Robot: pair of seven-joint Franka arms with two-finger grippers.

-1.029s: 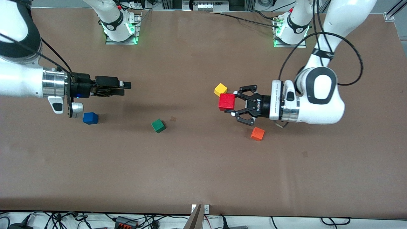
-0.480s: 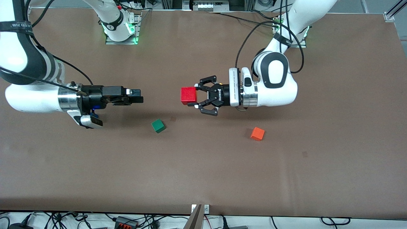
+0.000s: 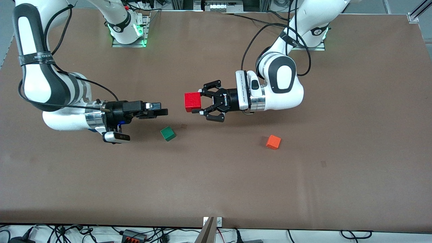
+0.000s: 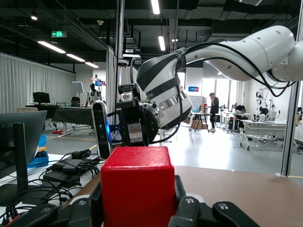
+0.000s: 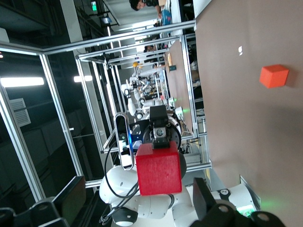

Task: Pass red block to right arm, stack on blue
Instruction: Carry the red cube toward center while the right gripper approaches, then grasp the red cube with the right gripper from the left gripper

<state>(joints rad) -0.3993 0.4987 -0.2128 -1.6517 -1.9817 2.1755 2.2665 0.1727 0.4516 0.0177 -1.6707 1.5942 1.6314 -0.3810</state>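
Observation:
My left gripper is shut on the red block and holds it in the air over the middle of the table. In the left wrist view the red block sits between my fingers. My right gripper is open and level, pointing at the block with a short gap between them, over the table near the green cube. In the right wrist view the red block hangs ahead between my spread fingers. The blue cube is hidden, no view shows it.
A green cube lies on the table just nearer the front camera than my right gripper's tips. An orange cube lies toward the left arm's end, also in the right wrist view.
My left arm has carried the red block toward the right arm's end. My right gripper has moved to the middle toward it. The blue and yellow cubes are now covered by the arms.

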